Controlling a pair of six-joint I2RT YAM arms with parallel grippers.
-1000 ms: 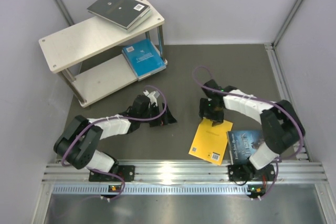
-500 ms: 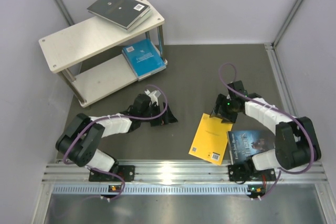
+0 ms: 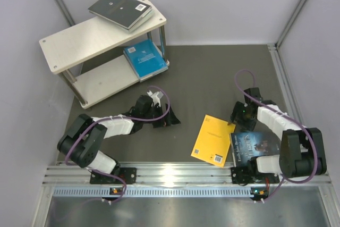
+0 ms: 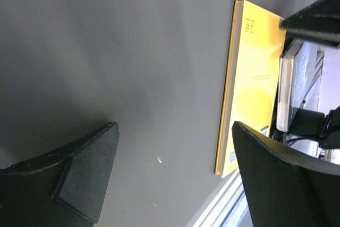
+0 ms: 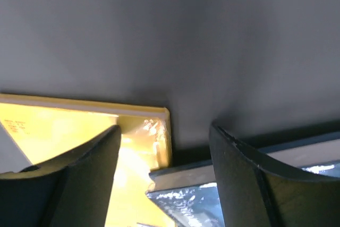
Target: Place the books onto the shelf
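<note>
Found two books off the rack, on the dark table [image 3: 212, 73]: yellow book [image 3: 213, 141] flat at about five o'clock, dark blue book [image 3: 254, 146] just beside it toward four o'clock, edges touching or overlapping, hard to tell which. Saw others already on the shelf [image 3: 79, 41] at ten o'clock: a dark stack [image 3: 121, 9] on the top board, a bright blue book [image 3: 146, 59] on the lower one. Found the left gripper [image 3: 167, 120] low near seven o'clock, jaws spread wide with nothing between them, facing the yellow book's long edge across bare table. Found the right gripper [image 5: 164, 131] hanging over the far corner where the two covers meet, jaws moderately apart and empty. Judged both hardcovers fairly thick and stiff, with glossy covers likely to slip, and lying so flat as to leave no gap beneath for a finger. Reckoned a pinch across an edge the only workable hold, one finger over the cover and one under, best along the bound side. Expected a need to slide or tip an edge up first. Feared little beyond a scuffed cover.
</note>
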